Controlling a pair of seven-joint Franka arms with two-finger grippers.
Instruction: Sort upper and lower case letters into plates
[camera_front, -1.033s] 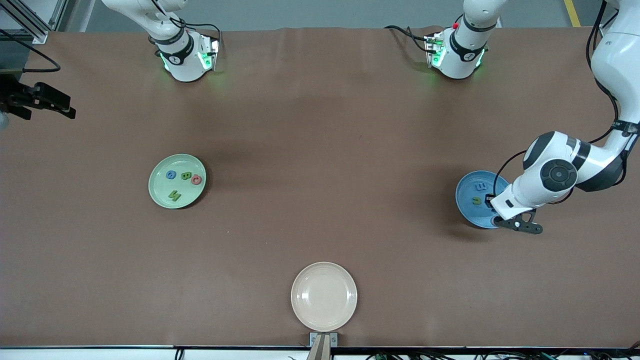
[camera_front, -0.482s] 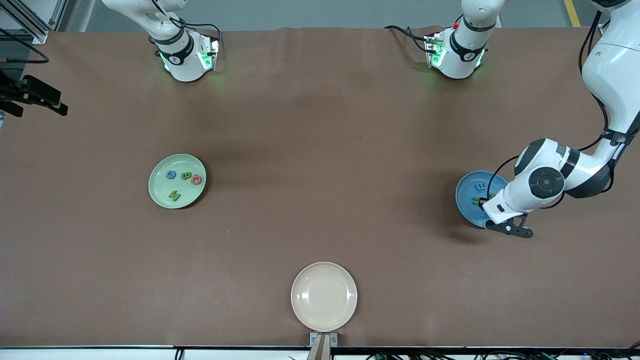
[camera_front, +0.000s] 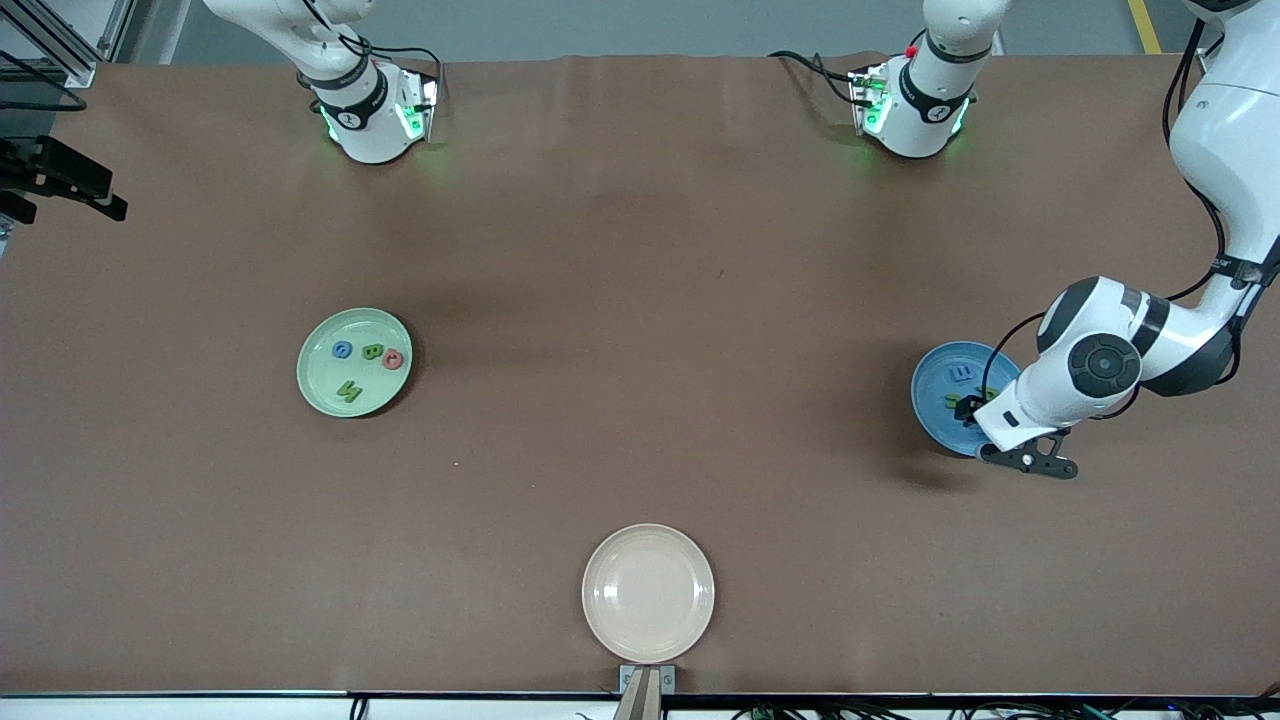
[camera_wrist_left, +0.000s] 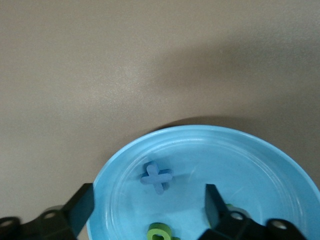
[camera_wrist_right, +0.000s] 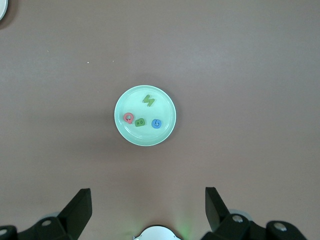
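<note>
left fingers (camera_wrist_left: 80, 212): spread wide, gripping nothing; left gripper (camera_wrist_left: 149, 210) hangs low over the blue plate (camera_wrist_left: 260, 165)
letters there: a blue one (camera_wrist_left: 157, 177) and a green one (camera_wrist_left: 159, 232) lie on the plate between the fingers
right gripper (camera_wrist_right: 148, 210): fingers apart too; arm waits high off to the side of the pale green plate (camera_wrist_right: 167, 107) with four letters (camera_wrist_right: 142, 116)
cream plate (camera_front: 648, 594): nearest the front camera; well apart from both plates
</note>
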